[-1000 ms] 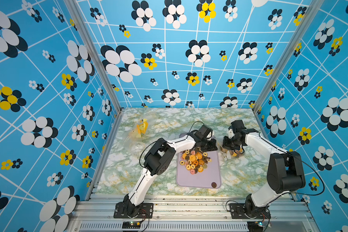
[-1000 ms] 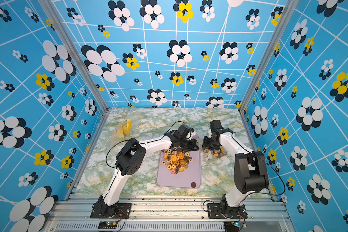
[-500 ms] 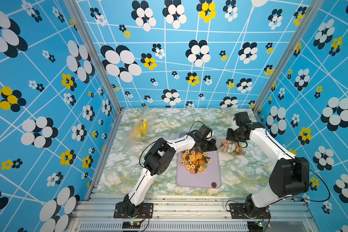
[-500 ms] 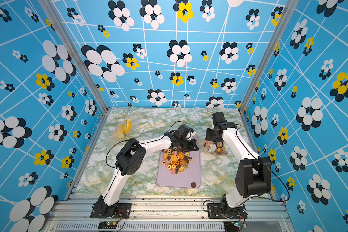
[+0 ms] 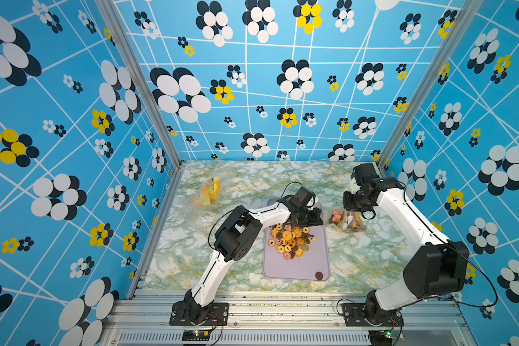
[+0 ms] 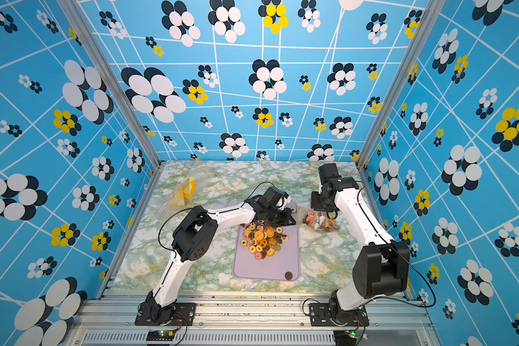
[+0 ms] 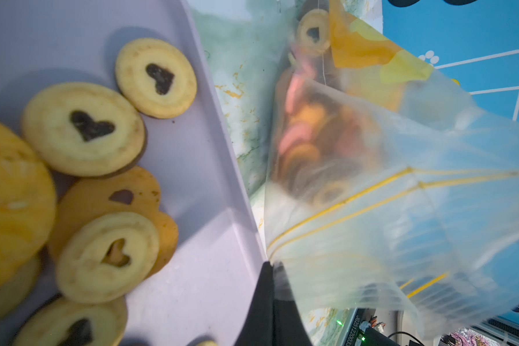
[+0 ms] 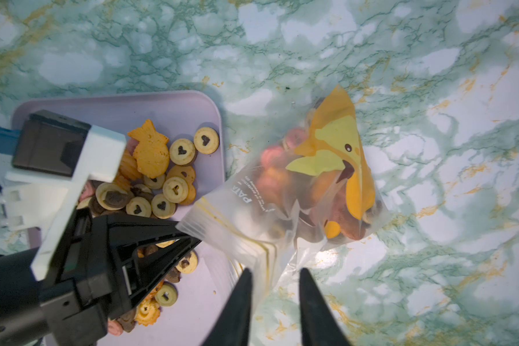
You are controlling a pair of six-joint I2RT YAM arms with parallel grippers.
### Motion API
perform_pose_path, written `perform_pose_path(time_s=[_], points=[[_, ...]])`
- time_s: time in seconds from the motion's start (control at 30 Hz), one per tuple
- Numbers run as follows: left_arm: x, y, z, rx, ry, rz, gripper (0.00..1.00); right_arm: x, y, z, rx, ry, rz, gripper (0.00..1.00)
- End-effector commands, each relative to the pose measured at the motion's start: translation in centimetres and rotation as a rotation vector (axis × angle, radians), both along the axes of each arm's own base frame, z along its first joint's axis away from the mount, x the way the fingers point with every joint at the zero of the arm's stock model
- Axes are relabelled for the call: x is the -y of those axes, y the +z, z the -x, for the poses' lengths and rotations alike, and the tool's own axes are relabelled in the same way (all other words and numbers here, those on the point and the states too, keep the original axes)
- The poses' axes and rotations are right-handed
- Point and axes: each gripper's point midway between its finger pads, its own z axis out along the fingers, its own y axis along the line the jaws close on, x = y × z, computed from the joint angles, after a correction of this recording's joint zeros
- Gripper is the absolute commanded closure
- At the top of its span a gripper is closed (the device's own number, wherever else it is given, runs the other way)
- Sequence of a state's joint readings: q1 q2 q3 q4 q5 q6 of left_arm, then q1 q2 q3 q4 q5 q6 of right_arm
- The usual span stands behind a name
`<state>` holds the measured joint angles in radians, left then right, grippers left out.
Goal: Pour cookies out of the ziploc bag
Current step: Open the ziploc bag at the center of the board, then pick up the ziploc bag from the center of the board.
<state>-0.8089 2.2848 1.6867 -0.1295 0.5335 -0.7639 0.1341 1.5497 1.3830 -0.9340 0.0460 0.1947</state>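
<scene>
The clear ziploc bag point(image 5: 346, 221) point(image 6: 319, 221) with a yellow duck print lies on the marble table just right of the lilac tray point(image 5: 297, 266) point(image 6: 264, 269). Cookies show inside the bag point(image 8: 312, 179) point(image 7: 327, 134). More cookies point(image 5: 289, 241) point(image 6: 262, 239) point(image 7: 81, 128) point(image 8: 162, 179) are heaped on the tray. My left gripper point(image 7: 271, 265) point(image 5: 319, 220) point(image 8: 189, 236) is shut on the bag's mouth edge at the tray's rim. My right gripper point(image 8: 274, 274) point(image 5: 354, 212) hangs open over the bag's mouth end, with nothing between its fingers.
A second clear bag with a yellow print point(image 5: 207, 194) point(image 6: 186, 191) lies at the back left. One dark cookie point(image 5: 318, 275) sits alone at the tray's near right corner. Patterned blue walls close in three sides.
My right gripper has let go, opened its jaws and lifted back from the bag. The left gripper and the bag have stayed put.
</scene>
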Motion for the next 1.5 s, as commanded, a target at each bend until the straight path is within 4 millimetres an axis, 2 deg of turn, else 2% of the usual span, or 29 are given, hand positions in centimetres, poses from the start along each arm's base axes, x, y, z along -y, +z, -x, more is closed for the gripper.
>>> perform_pose_path(time_s=[0.0, 0.13, 0.3, 0.37, 0.53, 0.7, 0.8, 1.03, 1.23, 1.33, 1.47], points=[[-0.7, 1.0, 0.1, -0.002, 0.008, -0.005, 1.0, -0.2, -0.2, 0.6, -0.021, 0.013, -0.001, 0.46], [-0.7, 1.1, 0.2, -0.002, 0.005, -0.005, 1.0, -0.9, -2.1, 0.8, -0.046, 0.018, 0.023, 0.26], [-0.8, 1.1, 0.2, -0.003, 0.007, -0.006, 1.0, -2.9, -3.4, 0.9, -0.054, 0.051, 0.013, 0.14], [-0.8, 1.1, 0.1, -0.004, 0.007, -0.004, 1.0, -3.4, -4.2, 1.1, -0.074, 0.063, 0.029, 0.01], [-0.7, 1.5, 0.1, 0.0, 0.009, 0.002, 1.0, -3.1, -6.1, 2.0, -0.113, 0.048, 0.111, 0.01], [-0.9, 1.7, -0.1, 0.001, 0.012, 0.001, 1.0, -0.4, -7.0, 2.5, -0.123, -0.011, 0.26, 0.01], [-1.3, 1.5, -0.2, -0.003, 0.019, -0.004, 1.0, 1.2, -5.5, 2.0, -0.091, -0.028, 0.351, 0.01], [-2.3, 0.9, -0.4, -0.014, 0.034, -0.029, 1.0, 3.8, -2.1, -0.1, -0.043, -0.067, 0.427, 0.01], [-2.8, 0.5, -0.3, -0.024, 0.037, -0.042, 1.0, 6.4, -0.4, -0.9, -0.02, -0.142, 0.412, 0.01], [-2.8, 0.5, -0.2, -0.028, 0.036, -0.04, 1.0, 6.3, -0.5, -0.9, -0.022, -0.14, 0.386, 0.01], [-2.5, 1.0, -0.3, -0.021, 0.029, -0.028, 1.0, 4.4, -1.3, -0.6, -0.038, -0.106, 0.271, 0.01]])
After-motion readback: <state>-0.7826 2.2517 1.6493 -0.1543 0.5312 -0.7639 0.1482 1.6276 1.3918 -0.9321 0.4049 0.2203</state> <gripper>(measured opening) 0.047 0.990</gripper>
